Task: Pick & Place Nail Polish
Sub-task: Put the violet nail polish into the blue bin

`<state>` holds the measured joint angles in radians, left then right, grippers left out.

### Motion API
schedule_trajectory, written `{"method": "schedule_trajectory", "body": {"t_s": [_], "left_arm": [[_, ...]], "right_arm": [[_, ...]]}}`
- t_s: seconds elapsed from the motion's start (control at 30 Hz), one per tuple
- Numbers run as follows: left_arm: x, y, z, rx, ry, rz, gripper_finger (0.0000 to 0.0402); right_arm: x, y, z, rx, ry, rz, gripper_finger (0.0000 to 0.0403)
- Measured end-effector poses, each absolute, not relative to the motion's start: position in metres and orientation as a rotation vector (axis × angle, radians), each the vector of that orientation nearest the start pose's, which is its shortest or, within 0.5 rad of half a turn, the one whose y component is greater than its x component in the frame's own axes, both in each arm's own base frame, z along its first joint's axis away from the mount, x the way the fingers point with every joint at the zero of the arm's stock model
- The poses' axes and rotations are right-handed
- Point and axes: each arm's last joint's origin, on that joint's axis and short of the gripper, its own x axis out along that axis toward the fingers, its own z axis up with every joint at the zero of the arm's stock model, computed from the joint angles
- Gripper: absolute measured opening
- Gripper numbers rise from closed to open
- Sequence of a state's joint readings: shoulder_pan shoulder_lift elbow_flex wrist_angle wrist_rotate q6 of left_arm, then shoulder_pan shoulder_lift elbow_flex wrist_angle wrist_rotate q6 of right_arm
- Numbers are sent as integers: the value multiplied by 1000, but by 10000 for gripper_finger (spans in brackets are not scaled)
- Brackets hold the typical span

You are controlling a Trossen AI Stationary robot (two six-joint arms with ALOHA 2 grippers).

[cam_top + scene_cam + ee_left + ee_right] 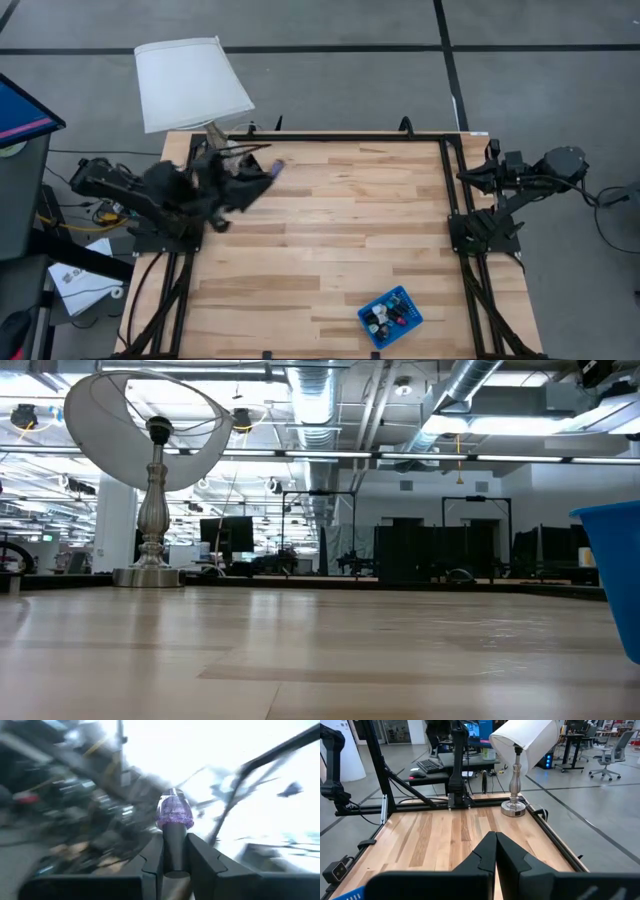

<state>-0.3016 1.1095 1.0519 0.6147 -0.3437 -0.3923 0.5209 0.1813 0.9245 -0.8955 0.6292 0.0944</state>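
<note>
My left gripper (262, 172) is raised over the table's far left part, beside the lamp's base (215, 135), and is shut on a nail polish bottle (277, 168) with a purple glitter body (175, 812) and a dark cap. Several more nail polish bottles (385, 318) lie in a small blue tray (405, 300) near the table's front edge. My right gripper (495, 851) waits shut, with nothing in it, at the table's right edge (472, 177). Neither gripper shows in the low view. My left gripper pinches the bottle's dark cap (175, 851) between its two fingers (202, 860). The purple body sticks out beyond the fingertips, in line with them. The bottle is lifted clear of the table.
A table lamp with a white shade (190, 85) stands at the far left corner, close to my left arm; its metal stem (152, 510) shows in the low view. The blue tray's wall (615, 570) stands at that view's right edge. Bare wood lies between lamp and tray.
</note>
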Motion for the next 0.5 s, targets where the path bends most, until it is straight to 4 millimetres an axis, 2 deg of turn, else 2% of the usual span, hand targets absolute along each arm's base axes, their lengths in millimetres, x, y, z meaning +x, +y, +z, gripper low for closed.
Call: {"method": "schedule_trajectory", "body": {"t_s": [0.13, 0.23, 0.5], "left_arm": [[202, -57, 455, -554, -675, -241, 50], [186, -54, 467, -556, -784, -308, 50], [159, -51, 494, -330, -927, -392, 50]], "right_arm": [[0, -20, 349, 20, 109, -113, 0], [0, -20, 349, 22, 105, -124, 0], [0, -21, 350, 47, 91, -167, 0]]}}
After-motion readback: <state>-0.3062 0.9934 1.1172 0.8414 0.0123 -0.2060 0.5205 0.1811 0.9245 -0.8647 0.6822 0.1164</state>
